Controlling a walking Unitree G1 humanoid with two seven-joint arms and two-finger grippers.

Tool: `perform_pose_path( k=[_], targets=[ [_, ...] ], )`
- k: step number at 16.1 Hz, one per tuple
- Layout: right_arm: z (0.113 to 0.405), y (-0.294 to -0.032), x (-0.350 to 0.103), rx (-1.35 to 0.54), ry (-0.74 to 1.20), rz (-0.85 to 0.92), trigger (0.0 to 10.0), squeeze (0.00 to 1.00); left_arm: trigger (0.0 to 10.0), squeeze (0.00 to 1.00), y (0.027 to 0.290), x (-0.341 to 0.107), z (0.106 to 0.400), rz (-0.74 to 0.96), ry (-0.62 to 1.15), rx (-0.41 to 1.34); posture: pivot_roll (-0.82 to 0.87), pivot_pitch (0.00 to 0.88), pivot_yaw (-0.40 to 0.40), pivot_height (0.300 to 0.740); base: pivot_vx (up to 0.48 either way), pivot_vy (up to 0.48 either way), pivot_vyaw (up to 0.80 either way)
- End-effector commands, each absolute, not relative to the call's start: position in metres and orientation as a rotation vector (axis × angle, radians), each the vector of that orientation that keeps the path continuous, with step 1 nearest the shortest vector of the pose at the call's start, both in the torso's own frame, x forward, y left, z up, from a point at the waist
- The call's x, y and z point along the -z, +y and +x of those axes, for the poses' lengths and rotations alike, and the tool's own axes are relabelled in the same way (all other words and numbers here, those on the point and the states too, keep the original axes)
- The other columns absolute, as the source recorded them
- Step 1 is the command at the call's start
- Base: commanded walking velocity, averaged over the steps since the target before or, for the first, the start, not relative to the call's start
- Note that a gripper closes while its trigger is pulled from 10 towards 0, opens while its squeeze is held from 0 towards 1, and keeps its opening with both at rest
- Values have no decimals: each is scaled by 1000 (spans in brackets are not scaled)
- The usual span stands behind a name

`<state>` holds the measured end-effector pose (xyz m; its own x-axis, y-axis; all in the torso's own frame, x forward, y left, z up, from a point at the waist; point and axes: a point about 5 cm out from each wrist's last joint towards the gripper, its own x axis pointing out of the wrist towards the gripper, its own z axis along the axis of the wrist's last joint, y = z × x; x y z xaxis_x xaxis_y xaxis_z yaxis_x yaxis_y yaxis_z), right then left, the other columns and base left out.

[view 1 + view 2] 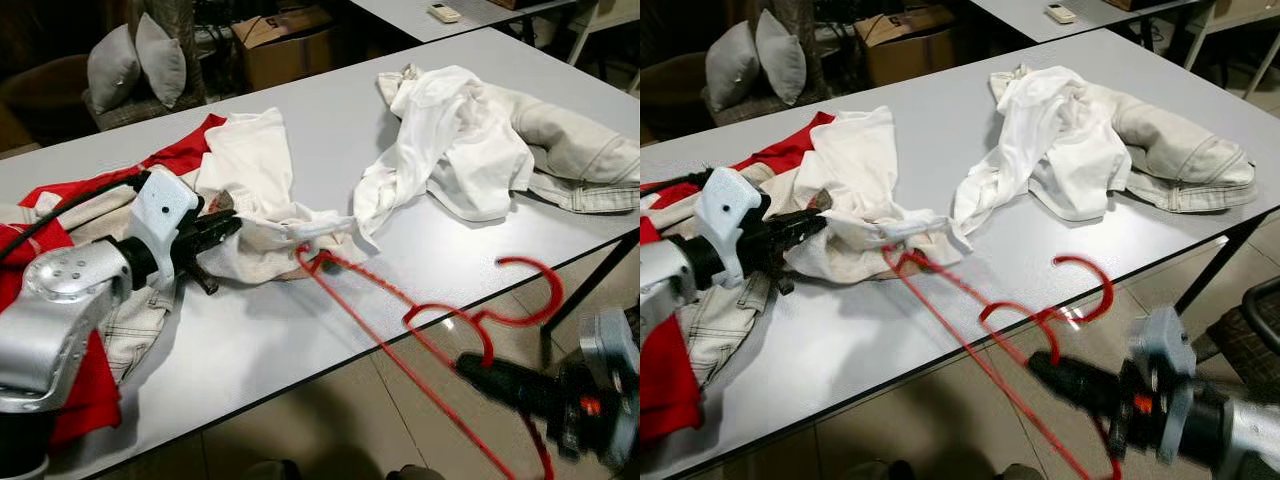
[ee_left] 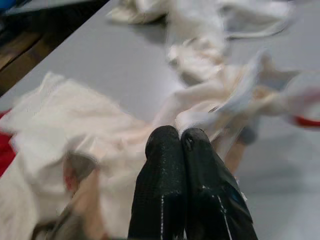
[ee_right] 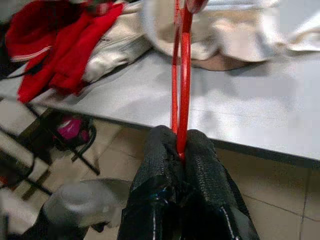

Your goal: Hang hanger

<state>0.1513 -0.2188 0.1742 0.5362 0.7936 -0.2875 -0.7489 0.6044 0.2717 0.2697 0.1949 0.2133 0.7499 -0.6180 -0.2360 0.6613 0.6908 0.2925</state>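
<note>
A long grey table carries heaps of laundry, with cushions and a cardboard box in the dim background. My right gripper is clamped on the red hanger, which juts out past the table's near edge with its far tip caught in the white shirt near the table's middle. My left gripper has its fingers pressed together against that shirt; I cannot tell whether any cloth is pinched. To do this well, I judge I should steady the shirt's opening and feed the hanger's tip in slowly, avoiding snags.
</note>
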Motion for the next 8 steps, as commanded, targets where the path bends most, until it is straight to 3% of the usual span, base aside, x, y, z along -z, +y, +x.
perform_pose_path(
  k=[1,4,7,8],
  targets=[
    [153,-219,-171,-906,421,163,10000,0,0,0,193,-221,264,400,88,766,-182,75,87,740,0,0,0],
    [164,-222,-160,-895,459,225,10000,0,0,0,179,-229,252,392,47,899,-180,71,81,740,0,0,0],
    [168,-218,-155,-937,481,261,10000,0,0,0,176,-236,261,402,-6,839,-177,67,68,740,0,0,0],
    [166,-218,-161,-965,459,269,10000,0,0,0,180,-234,271,417,7,734,-178,63,60,740,0,0,0]
  ],
)
